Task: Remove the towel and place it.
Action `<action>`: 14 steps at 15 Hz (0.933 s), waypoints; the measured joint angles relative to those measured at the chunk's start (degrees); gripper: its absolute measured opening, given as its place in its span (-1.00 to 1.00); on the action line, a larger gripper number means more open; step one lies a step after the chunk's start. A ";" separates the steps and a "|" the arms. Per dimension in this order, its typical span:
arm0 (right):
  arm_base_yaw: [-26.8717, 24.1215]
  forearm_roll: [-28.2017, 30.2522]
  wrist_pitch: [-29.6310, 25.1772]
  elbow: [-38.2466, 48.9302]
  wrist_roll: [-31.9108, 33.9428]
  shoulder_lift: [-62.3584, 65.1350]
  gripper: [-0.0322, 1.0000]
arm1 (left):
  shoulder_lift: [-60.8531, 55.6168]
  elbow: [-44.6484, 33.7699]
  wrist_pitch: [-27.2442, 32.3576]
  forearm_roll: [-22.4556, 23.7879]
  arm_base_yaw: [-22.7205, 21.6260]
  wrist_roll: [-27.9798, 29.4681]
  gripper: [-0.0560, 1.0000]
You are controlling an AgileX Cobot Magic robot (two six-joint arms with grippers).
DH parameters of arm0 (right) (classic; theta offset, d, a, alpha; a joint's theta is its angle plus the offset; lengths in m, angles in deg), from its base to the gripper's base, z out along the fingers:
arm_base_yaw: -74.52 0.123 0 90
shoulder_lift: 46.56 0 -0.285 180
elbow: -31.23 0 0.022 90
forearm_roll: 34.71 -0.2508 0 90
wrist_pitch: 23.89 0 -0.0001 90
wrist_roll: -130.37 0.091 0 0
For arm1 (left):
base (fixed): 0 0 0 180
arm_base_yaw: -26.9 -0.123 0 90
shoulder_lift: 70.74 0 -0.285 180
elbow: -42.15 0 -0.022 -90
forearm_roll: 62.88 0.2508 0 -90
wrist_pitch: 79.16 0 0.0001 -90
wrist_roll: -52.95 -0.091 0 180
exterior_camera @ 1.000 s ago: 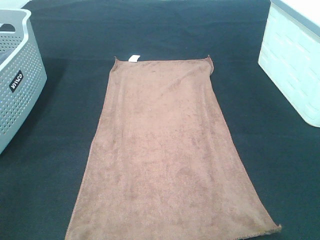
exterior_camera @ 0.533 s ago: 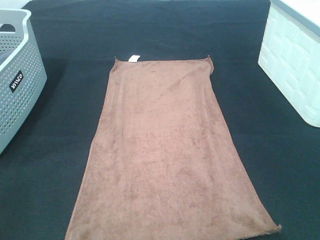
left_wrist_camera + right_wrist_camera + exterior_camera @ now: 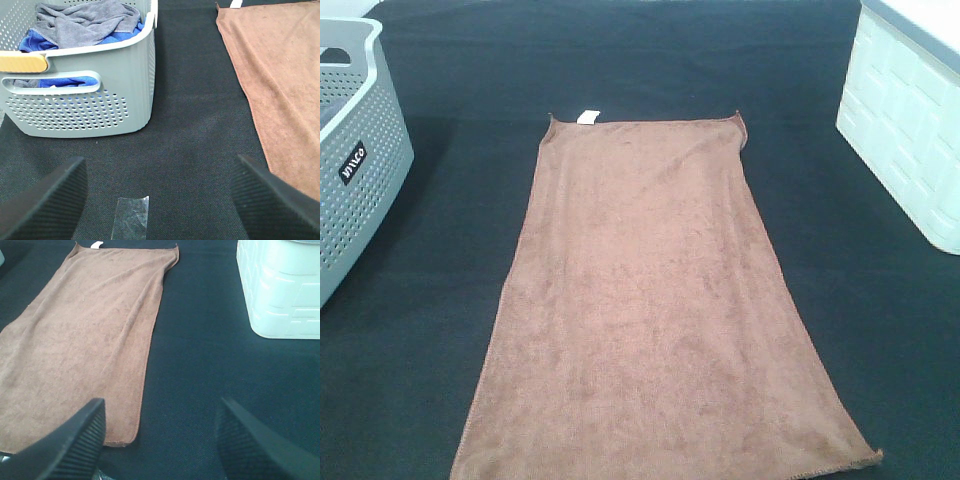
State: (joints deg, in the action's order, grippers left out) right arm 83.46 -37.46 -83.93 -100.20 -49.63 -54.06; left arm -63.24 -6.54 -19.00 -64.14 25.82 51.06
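Note:
The brown towel (image 3: 645,300) lies spread flat on the black table cloth (image 3: 650,60), its small white tag (image 3: 586,117) at the far left corner. Neither gripper shows in the exterior high view. In the left wrist view my left gripper (image 3: 160,200) stands open over bare cloth, with the towel (image 3: 280,80) off to one side and nothing between its fingers. My right gripper (image 3: 160,440) is open too, above the cloth beside the towel's (image 3: 85,335) near corner, holding nothing.
A grey perforated basket (image 3: 355,150) stands at the left edge; the left wrist view shows grey and blue cloths (image 3: 85,22) inside that basket (image 3: 100,105). A white bin (image 3: 910,120) stands at the right. A strip of clear tape (image 3: 131,215) lies on the cloth.

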 joint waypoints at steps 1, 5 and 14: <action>0.00 0.00 0.00 0.00 0.00 0.00 0.19 | 0.00 0.00 0.00 0.00 0.00 0.11 0.52; 0.00 -0.06 0.00 0.00 0.00 0.00 0.19 | 0.00 0.00 0.00 0.00 0.00 0.17 0.52; 0.00 -0.11 0.00 0.00 0.00 0.00 0.19 | 0.00 0.00 0.00 0.00 0.00 0.23 0.52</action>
State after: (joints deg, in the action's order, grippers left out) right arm 83.46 -37.57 -83.93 -100.20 -49.63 -54.06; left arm -63.24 -6.54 -19.00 -64.14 25.82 51.29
